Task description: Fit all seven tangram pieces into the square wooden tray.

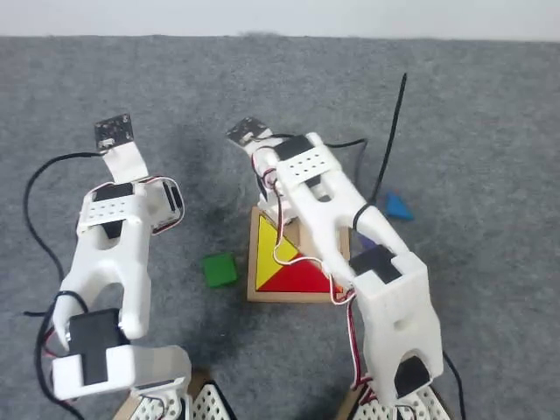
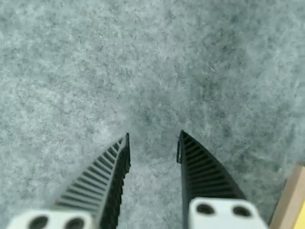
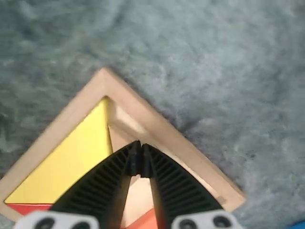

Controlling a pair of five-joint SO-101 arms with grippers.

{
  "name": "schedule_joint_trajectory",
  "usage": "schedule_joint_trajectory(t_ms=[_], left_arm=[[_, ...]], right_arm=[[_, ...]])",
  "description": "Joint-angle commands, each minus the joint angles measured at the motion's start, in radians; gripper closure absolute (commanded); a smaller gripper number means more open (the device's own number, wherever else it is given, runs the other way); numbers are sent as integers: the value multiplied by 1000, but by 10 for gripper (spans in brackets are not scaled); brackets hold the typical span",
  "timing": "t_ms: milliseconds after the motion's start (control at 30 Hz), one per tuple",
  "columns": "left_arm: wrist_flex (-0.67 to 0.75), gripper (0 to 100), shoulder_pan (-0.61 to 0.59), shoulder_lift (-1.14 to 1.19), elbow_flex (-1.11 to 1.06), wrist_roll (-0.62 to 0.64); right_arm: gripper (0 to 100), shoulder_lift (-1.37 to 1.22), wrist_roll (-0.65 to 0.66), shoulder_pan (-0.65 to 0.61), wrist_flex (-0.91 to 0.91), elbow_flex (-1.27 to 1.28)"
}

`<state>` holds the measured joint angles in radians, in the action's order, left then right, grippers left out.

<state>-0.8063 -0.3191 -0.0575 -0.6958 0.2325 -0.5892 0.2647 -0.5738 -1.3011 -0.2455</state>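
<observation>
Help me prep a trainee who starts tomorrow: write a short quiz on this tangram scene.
1. True or false: the left gripper is open over bare carpet.
2. Relative to the wooden tray, the green piece lies: A) inside it; B) outside it, on the carpet; C) propped on its rim.
3. Fill in: inside the tray, the red piece lies against the ____ piece.

Key: 1 true; 2 B; 3 yellow.

Even, diffuse overhead light across the grey mat [image 1: 490,131]. I see soft shadows beneath the left arm [image 1: 114,254] and right arm [image 1: 350,236], darkest just left of the wooden tray [image 1: 289,296].
</observation>
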Motion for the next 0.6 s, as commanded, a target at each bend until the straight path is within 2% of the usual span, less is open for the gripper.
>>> schedule_joint_trajectory(t_ms=[0, 133, 367, 567], left_arm=[[20, 848, 8, -6, 12, 5], [20, 848, 8, -6, 12, 5], [21, 848, 9, -6, 12, 5], [23, 848, 9, -6, 12, 5]], right_arm=[[991, 41, 28, -25, -2, 15], [990, 214, 23, -19, 82, 144], [990, 585, -5, -21, 383, 634], [990, 570, -3, -21, 390, 695]])
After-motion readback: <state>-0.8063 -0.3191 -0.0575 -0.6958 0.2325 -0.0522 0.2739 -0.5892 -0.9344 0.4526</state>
